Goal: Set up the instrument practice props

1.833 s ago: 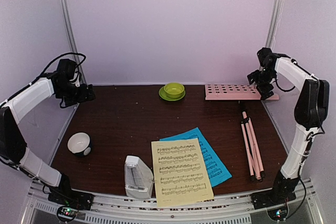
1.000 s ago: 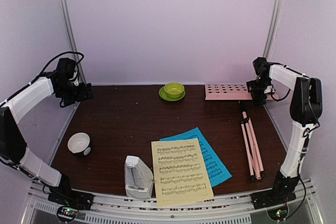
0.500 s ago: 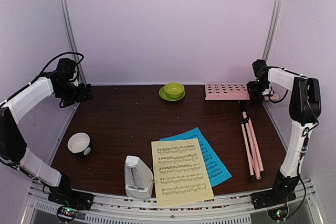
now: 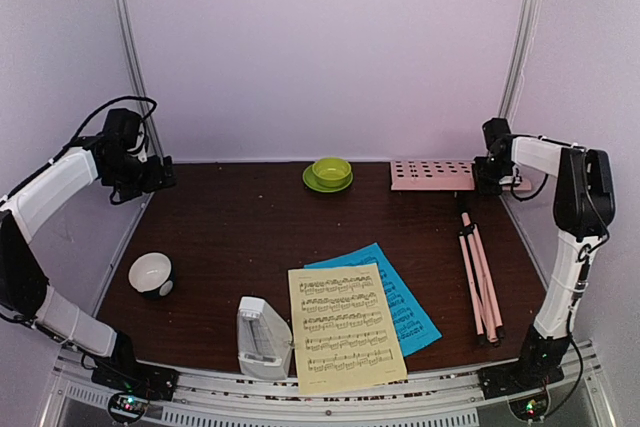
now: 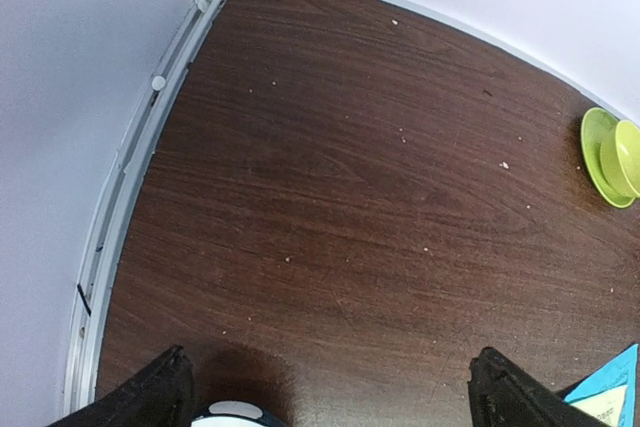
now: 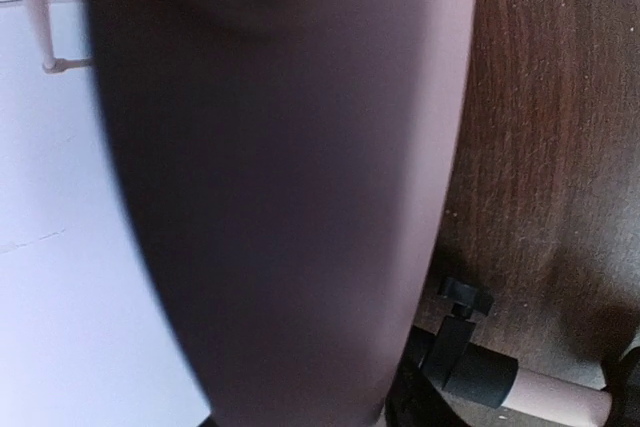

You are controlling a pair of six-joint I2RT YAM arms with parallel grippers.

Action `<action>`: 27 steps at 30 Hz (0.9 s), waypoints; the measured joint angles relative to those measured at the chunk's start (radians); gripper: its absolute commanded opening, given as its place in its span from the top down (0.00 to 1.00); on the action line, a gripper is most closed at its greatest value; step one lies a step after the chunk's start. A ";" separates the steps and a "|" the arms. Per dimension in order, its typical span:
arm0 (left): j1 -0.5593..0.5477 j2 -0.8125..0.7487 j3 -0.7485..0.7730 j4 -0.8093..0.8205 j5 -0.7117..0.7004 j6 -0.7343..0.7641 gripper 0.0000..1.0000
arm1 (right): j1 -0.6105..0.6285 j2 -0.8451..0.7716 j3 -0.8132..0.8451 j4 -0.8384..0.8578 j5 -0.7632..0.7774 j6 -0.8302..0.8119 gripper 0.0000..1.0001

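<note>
- The metronome (image 4: 262, 337) stands upright at the near edge of the surface (image 4: 250, 237), at about 7 o'clock. It looks untouched and not yet placed.
- The yellow page (image 4: 345, 329) lies flat just beside it at 6 o'clock and overlaps the blue page (image 4: 412, 315), which fans out toward 5 o'clock. Neither sheet is on a stand.
- The white-and-black bowl (image 4: 152, 274) sits at 8 o'clock, well apart from the props. Its white inside shows nothing in it.
- The stand's folded legs (image 4: 480, 282) lie flat along the right side at 4 o'clock, pointing back toward the panel.
- The left hand (image 4: 160, 175) hovers at 10 o'clock with its fingers spread wide. It holds nothing and has mostly bare wood below it.
- The green bowl (image 4: 331, 171) rests on its saucer (image 4: 313, 183) at 12 o'clock, and no contents can be seen.
- The pink panel (image 4: 432, 175) lies at 1 o'clock. The right hand (image 4: 484, 175) is at its right end, and the panel fills the wrist view as a blur. I cannot tell whether the fingers have clamped it.
- My judgement is that the step in hand is taking hold of the music stand, the first step of the setup.
- The next move calls for a firm hold on the panel's edge. The stand must then be lifted upright and its legs spread, probably with help from the idle left hand, before the pages can go on it.
</note>
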 measured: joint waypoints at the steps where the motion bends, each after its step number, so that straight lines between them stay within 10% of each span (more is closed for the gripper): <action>1: 0.000 -0.001 0.000 0.000 0.003 0.000 0.02 | 0.000 -0.008 -0.009 0.015 -0.007 0.000 0.66; 16: 0.000 -0.056 0.005 0.051 0.104 0.018 0.05 | 0.000 -0.259 -0.185 0.348 -0.032 -0.005 0.72; 27: 0.000 -0.061 0.048 0.074 0.155 0.045 0.05 | 0.000 -0.329 -0.174 0.335 -0.042 -0.034 0.22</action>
